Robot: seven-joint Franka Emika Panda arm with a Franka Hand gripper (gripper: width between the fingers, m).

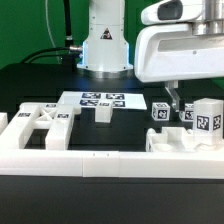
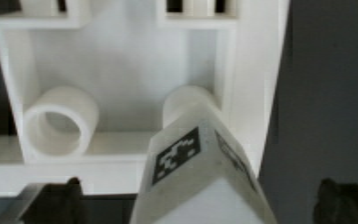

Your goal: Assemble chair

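Note:
My gripper (image 1: 172,102) hangs over the right side of the table, above a group of small white tagged chair parts (image 1: 187,115). In the wrist view my gripper (image 2: 202,206) is open. Its dark fingertips (image 2: 59,200) stand well apart, and a gap shows on each side of a white tagged block (image 2: 202,160) between them. Beyond that block lies a white panel (image 2: 114,60) with two round sockets (image 2: 59,122). A cut-out panel (image 1: 40,122) lies at the exterior view's left, and a short bar (image 1: 103,113) sits mid-table.
The marker board (image 1: 100,99) lies flat in front of the arm's base (image 1: 105,50). A long low white border wall (image 1: 60,160) runs along the front. A taller tagged block (image 1: 207,118) stands at the far right beside a white panel part (image 1: 180,142).

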